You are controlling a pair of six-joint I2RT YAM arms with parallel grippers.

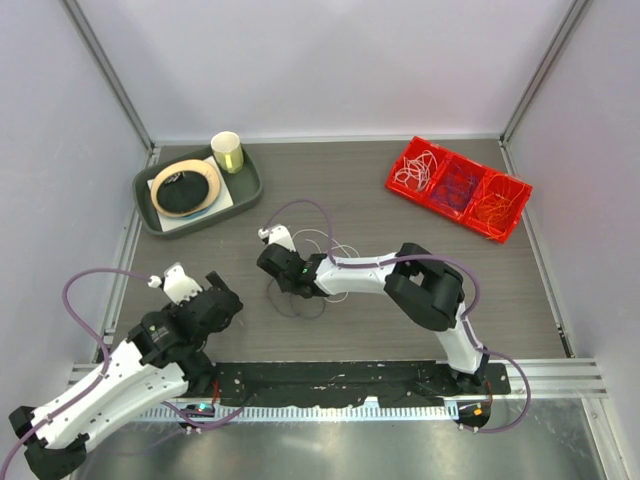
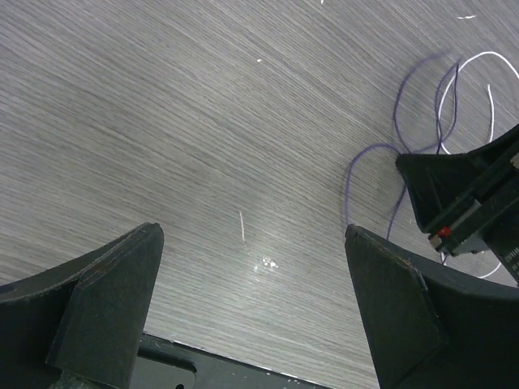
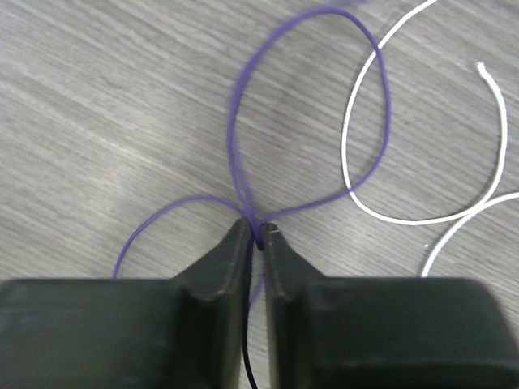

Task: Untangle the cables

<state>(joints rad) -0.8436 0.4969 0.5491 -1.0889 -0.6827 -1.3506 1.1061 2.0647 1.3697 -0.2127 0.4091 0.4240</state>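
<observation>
- Clearly the right gripper (image 3: 258,231) is pressed together on the purple cable (image 3: 382,97), pinching it where two loops cross, low against the table (image 1: 520,290).
- That cable looks thread-light and limp. It should trail and spring rather than resist, and a pinch at a crossing may drag both loops.
- A white cable (image 3: 349,162) lies beside it, overlapping the purple loop, so the two could snag.
- The left gripper (image 2: 251,235) hangs spread wide over bare table nearby, holding nothing.
- Open room lies all around, with the red bin (image 1: 470,161) and the tray (image 1: 143,215) well apart at the far side.
</observation>
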